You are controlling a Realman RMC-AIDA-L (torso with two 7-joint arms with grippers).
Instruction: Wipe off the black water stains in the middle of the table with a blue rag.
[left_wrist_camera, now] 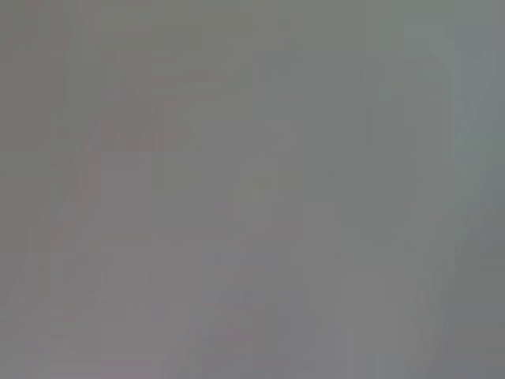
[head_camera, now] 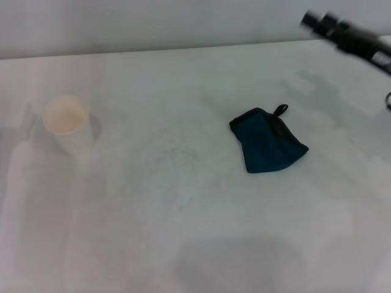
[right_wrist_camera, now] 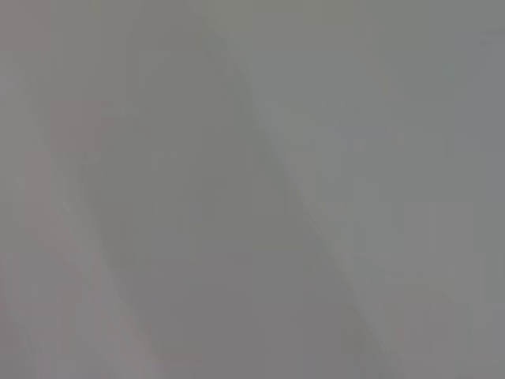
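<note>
- Step in hand, as I judge it: either wiping is finished or it never started. No black water stains show on the counter point(head_camera: 183, 244); only faint greyish smudges near the middle, too weak to call.
- Blue rag point(head_camera: 267, 141) lies crumpled on the counter, right of the middle and toward the far edge, with its small black loop point(head_camera: 280, 110) pointing to the far edge. Nothing is gripping it.
- Right end effector point(head_camera: 324, 23) sits at the far right corner, raised over the far edge. Can't tell whether its fingers are spread or pressed together.
- The rag is well apart from the right end effector, nearer the counter's middle and toward the near edge from it.
- Left end effector is not visible in the head view, and both wrist views show only blank grey.
- White paper cup point(head_camera: 65, 122) stands upright near the left edge, well apart from the rag.
- Next move, if stains remain: the right end effector must come down to the rag, pinch it, and drag it to the middle.
</note>
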